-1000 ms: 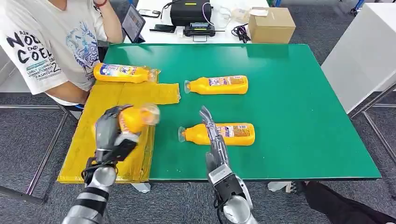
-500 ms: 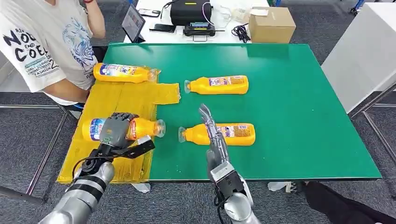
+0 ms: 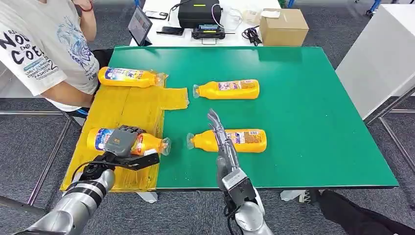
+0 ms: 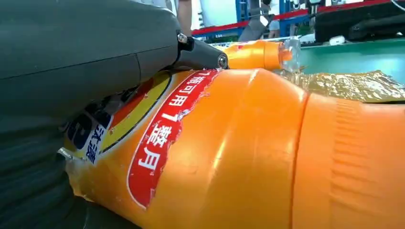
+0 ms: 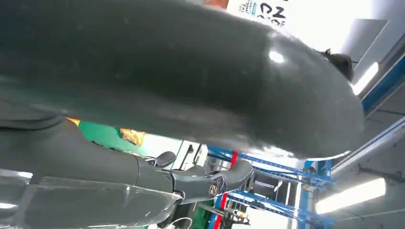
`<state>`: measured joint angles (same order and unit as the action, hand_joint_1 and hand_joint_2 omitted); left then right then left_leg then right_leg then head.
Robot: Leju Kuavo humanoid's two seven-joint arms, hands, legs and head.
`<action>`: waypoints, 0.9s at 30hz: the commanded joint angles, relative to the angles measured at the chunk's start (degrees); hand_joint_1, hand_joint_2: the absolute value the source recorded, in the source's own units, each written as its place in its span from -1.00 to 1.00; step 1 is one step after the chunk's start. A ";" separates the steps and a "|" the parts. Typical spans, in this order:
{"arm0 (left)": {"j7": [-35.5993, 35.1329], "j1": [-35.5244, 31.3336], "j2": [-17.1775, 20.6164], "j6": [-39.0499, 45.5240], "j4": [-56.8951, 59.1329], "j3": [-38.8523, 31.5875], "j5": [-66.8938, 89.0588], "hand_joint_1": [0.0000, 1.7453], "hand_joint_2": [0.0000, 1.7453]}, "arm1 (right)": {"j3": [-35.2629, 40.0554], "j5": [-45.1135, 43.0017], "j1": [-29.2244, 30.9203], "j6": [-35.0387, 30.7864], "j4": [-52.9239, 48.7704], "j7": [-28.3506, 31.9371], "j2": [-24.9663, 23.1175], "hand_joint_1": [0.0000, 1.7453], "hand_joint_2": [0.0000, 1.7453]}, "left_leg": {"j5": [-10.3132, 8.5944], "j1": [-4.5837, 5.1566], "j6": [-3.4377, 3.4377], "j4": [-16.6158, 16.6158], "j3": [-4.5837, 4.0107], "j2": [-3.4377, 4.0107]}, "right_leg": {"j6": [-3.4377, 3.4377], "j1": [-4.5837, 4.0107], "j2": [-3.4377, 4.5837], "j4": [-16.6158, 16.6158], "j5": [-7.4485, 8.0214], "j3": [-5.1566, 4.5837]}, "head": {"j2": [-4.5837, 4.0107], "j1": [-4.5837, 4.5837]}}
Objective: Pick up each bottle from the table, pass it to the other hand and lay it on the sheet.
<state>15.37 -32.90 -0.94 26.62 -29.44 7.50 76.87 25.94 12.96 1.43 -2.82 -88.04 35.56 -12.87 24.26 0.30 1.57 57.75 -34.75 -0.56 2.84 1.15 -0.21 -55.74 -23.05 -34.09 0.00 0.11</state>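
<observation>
My left hand [image 3: 122, 141] grips an orange bottle [image 3: 149, 144] that lies on its side on the near part of the yellow sheet [image 3: 122, 105], cap toward the green table. Up close, the left wrist view has the bottle [image 4: 248, 152] against my left hand [image 4: 86, 71]. A second bottle [image 3: 128, 77] lies at the sheet's far edge. Two more bottles lie on the green table [image 3: 303, 107], one far [image 3: 228, 89] and one near [image 3: 244, 140]. My right hand [image 3: 220, 134] hovers over the near bottle's neck end with fingers stretched out, holding nothing. The right wrist view has its dark fingers [image 5: 200, 183] apart.
A person in a white printed shirt [image 3: 44, 49] sits at the sheet's far left corner. Beyond the table stand a cardboard box [image 3: 284, 24], a black device [image 3: 198, 12] and a tablet [image 3: 139, 22]. A white cabinet [image 3: 377, 54] stands to the right.
My left hand has come down and to the left with the bottle, from raised above the sheet's edge to lying on the sheet. The right hand has hardly moved.
</observation>
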 commanded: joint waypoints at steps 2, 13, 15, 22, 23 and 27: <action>1.21 -1.05 1.15 -7.75 6.99 -1.62 -3.00 0.72 1.00 | -0.21 0.29 1.52 0.39 3.93 -0.61 0.39 -1.00 -1.00 | 0.06 -0.04 -0.08 -0.08 0.34 0.19 | -0.10 -0.05 0.17 0.08 0.00 0.28 | 0.00 0.00; 5.17 -0.13 1.31 -24.84 8.55 -5.82 -13.73 -1.00 -1.00 | -0.16 0.26 3.35 1.10 8.84 -1.76 0.03 -1.00 -1.00 | 0.06 -0.03 -0.09 -0.15 0.58 0.25 | -0.12 -0.03 0.27 0.12 0.01 0.53 | 0.00 0.00; 6.03 0.04 1.57 -27.31 8.90 -6.73 -15.79 -1.00 -1.00 | -0.11 0.21 3.86 1.19 9.94 -1.87 -0.04 -1.00 -1.00 | 0.05 -0.06 -0.12 -0.17 0.66 0.31 | -0.16 -0.06 0.34 0.17 0.05 0.60 | 0.00 0.00; 12.43 1.86 2.83 -37.08 7.92 -9.31 -24.39 -1.00 -1.00 | 0.15 -0.26 5.34 1.64 13.06 -2.22 -0.23 -1.00 -1.00 | 0.06 -0.02 -0.12 -0.25 1.04 0.37 | -0.17 -0.03 0.41 0.20 0.05 0.99 | 0.00 0.00; 15.27 2.50 2.52 -40.39 6.98 -11.07 -28.14 -1.00 -1.00 | 0.22 -0.42 5.52 1.67 13.74 -2.31 -0.24 -1.00 -1.00 | 0.07 -0.01 -0.09 -0.25 1.12 0.30 | -0.14 -0.02 0.34 0.18 0.01 1.08 | 0.00 0.02; 18.05 3.94 1.70 -45.03 4.74 -13.39 -34.39 -1.00 -1.00 | 0.42 -0.46 5.81 1.68 14.92 -2.31 -0.23 -1.00 -1.00 | 0.05 -0.02 -0.11 -0.27 1.10 0.36 | -0.16 -0.03 0.42 0.21 0.05 1.04 | 0.00 0.00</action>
<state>30.81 -35.46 0.92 -12.68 -26.58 -0.54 48.28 25.94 12.83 4.01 -1.23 -80.61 33.46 -13.49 24.28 0.30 1.56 57.67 -33.86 -0.67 2.80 1.17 -0.23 -55.74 -23.12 -33.13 0.00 0.11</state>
